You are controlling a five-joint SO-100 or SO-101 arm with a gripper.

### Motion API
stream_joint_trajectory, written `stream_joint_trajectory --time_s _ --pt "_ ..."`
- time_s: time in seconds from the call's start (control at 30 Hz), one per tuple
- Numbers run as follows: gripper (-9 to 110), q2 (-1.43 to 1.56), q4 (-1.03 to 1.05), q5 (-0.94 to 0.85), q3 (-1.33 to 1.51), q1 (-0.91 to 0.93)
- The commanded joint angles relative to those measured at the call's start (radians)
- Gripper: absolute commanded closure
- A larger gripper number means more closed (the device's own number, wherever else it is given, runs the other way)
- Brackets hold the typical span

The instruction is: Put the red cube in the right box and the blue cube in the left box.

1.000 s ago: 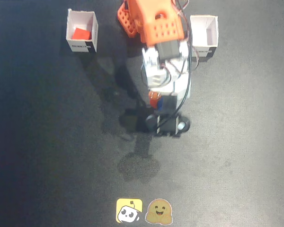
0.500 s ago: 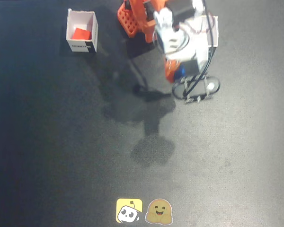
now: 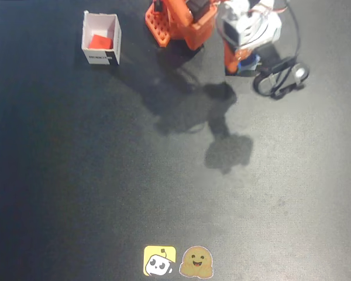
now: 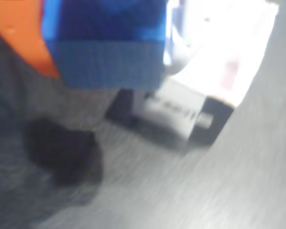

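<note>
The red cube (image 3: 99, 42) lies inside a white box (image 3: 113, 41) at the top left of the fixed view. My gripper (image 3: 240, 62) is at the top, right of the arm's base, shut on the blue cube (image 3: 250, 61). In the wrist view the blue cube (image 4: 105, 43) fills the top, pressed against an orange finger (image 4: 24, 43), and hangs above the dark mat. A second white box (image 4: 214, 71) stands just beyond it, blurred. In the fixed view that box (image 3: 268, 29) is largely hidden behind the arm.
The orange arm base (image 3: 175, 23) stands at the top middle. A black cable loop (image 3: 281, 76) lies right of the gripper. Two stickers (image 3: 159, 261) (image 3: 197, 262) sit at the mat's front edge. The dark mat (image 3: 164, 175) covers the table.
</note>
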Motion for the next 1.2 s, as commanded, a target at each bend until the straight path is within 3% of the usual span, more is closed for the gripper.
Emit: stream_joint_trajectory --time_s 0.0,0.4,1.17 --pt "90 0.048 0.011 0.021 -0.055 -0.074" --pt "90 0.043 0.029 0.072 -0.055 -0.295" --pt "87 0.058 0.011 0.029 -0.006 -0.35"
